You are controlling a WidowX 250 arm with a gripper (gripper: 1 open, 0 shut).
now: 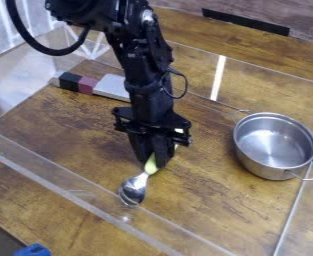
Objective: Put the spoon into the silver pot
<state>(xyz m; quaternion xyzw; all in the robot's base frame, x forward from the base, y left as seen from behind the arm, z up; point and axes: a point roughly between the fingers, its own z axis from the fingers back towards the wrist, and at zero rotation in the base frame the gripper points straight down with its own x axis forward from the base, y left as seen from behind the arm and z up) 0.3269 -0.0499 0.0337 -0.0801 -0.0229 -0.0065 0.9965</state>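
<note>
silver pot (274, 144) empty, spoon (141, 180) in gripper, outside

Lab bench; clear acrylic barrier (65, 172); robot arm (139, 60)

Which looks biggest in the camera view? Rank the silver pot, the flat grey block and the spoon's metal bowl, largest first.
1. silver pot
2. flat grey block, partly hidden behind the arm, so it may really rival the pot
3. spoon's metal bowl, clearly smallest
</note>
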